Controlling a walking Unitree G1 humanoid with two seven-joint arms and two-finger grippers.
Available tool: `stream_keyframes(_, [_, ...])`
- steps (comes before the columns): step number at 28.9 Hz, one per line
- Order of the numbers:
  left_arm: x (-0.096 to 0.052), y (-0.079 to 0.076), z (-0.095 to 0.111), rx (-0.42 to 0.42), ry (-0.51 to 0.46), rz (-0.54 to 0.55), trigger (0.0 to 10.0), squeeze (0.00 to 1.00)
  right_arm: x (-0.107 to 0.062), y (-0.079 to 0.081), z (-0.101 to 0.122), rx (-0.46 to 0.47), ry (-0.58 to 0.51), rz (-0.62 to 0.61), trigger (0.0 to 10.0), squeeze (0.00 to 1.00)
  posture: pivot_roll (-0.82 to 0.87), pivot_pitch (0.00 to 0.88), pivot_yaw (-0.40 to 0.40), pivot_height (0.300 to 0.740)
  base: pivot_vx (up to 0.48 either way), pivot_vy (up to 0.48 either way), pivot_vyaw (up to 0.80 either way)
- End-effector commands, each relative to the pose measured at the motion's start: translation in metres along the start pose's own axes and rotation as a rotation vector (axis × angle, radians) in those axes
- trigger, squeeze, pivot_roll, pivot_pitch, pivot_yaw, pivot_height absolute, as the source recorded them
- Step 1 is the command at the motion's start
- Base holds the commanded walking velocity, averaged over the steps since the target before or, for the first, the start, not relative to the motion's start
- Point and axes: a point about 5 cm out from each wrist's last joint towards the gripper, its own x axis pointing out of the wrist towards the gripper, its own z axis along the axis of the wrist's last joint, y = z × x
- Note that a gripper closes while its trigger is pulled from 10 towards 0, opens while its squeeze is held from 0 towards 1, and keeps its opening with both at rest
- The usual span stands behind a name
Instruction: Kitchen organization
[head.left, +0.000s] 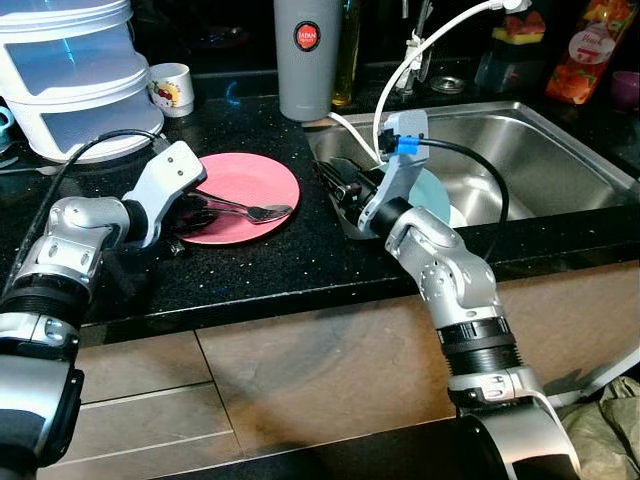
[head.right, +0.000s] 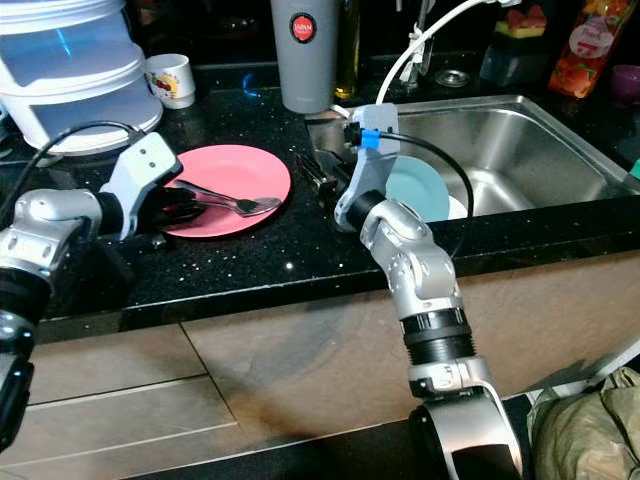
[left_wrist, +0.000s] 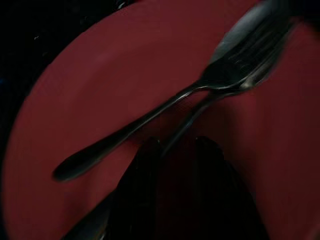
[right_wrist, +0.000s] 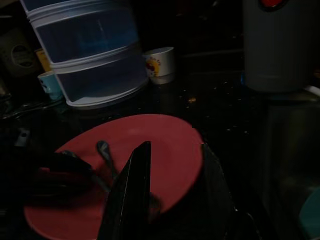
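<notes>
grey tumbler (head.left: 308, 55) (upright) blocks counter (head.left: 260, 265) behind plate (head.left: 255, 185).

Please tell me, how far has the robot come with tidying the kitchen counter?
It looks early. One light blue plate already lies in the sink. The left gripper is over the pink plate, right at the handles of the fork and spoon lying there; the right gripper waits open near the plate's other side. Cutlery, pink plate and small cup remain on the counter.
</notes>
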Motion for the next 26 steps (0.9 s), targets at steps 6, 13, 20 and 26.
stream_keyframes(6, [0.026, -0.012, 0.035, -0.114, -0.165, -0.058, 10.0, 0.00, -0.001, 0.001, 0.002, 0.001, 0.001, 0.007, 10.0, 0.00, 0.07, 0.124, -0.024, 0.740, 0.000, 0.000, 0.00])
stream_keyframes(13, [0.031, -0.013, 0.075, -0.194, -0.352, -0.035, 10.0, 0.00, 0.000, 0.001, 0.003, -0.007, -0.002, 0.003, 10.0, 0.00, 0.07, 0.123, -0.023, 0.740, 0.000, 0.000, 0.00])
stream_keyframes(20, [0.011, 0.015, 0.082, 0.057, -0.226, 0.182, 10.0, 0.00, 0.000, 0.000, 0.004, -0.004, -0.008, -0.003, 10.0, 0.00, 0.08, 0.119, -0.016, 0.740, 0.000, 0.000, 0.00])
stream_keyframes(26, [-0.039, 0.063, 0.044, 0.010, 0.001, 0.582, 10.0, 0.00, -0.001, 0.001, 0.003, 0.007, -0.011, -0.006, 10.0, 0.00, 0.08, 0.118, -0.012, 0.740, 0.000, 0.000, 0.00])
